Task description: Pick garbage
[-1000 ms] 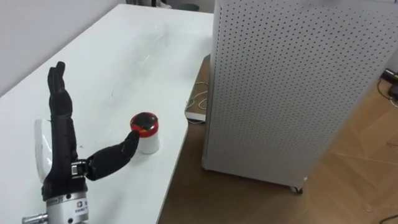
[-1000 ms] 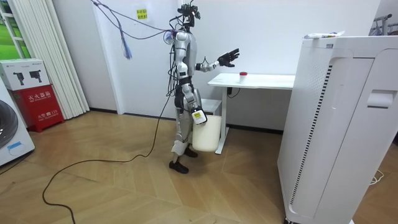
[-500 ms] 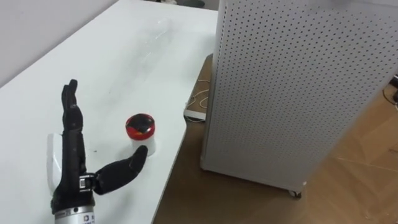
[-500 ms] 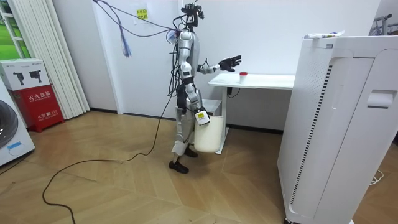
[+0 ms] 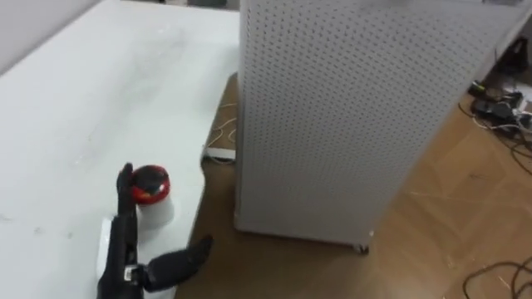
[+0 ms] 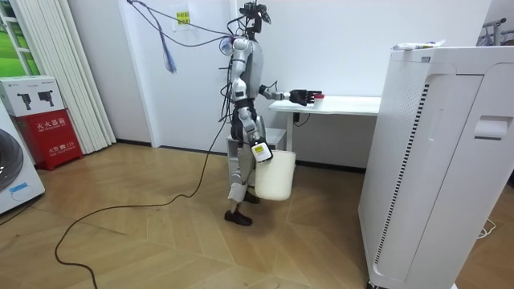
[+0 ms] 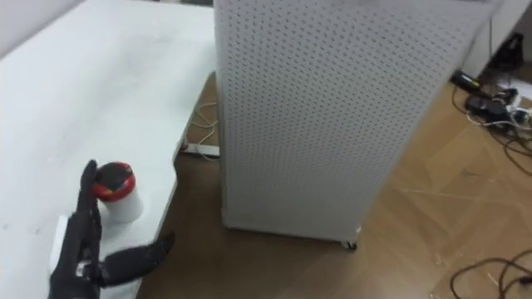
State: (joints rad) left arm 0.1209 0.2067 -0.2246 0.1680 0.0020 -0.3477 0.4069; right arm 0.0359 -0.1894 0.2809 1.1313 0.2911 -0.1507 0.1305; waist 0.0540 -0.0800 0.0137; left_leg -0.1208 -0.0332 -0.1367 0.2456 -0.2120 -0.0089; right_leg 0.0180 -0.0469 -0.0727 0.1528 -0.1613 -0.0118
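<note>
A small white cup with a red lid (image 5: 150, 184) stands near the right edge of the white table (image 5: 75, 100). My left hand (image 5: 125, 241) reaches in from the lower left, open, its straight fingers lying just left of the cup and the thumb spread out past the table's edge. In the room view I stand at the table's end with that left hand (image 6: 301, 97) stretched level over it to the cup (image 6: 317, 95). My right hand (image 6: 259, 150) hangs at my hip and carries a white bucket (image 6: 275, 175) off the floor.
A tall white perforated cabinet (image 5: 332, 116) stands close on the right of the table, leaving a narrow strip of wooden floor. A white power strip and cord (image 5: 218, 154) lie under the table's edge. Dark cables (image 5: 499, 108) lie at the far right.
I have stepped nearer the table with the bucket. The left hand has dropped from raised to level and reached forward; its fingers now lie beside the cup.
</note>
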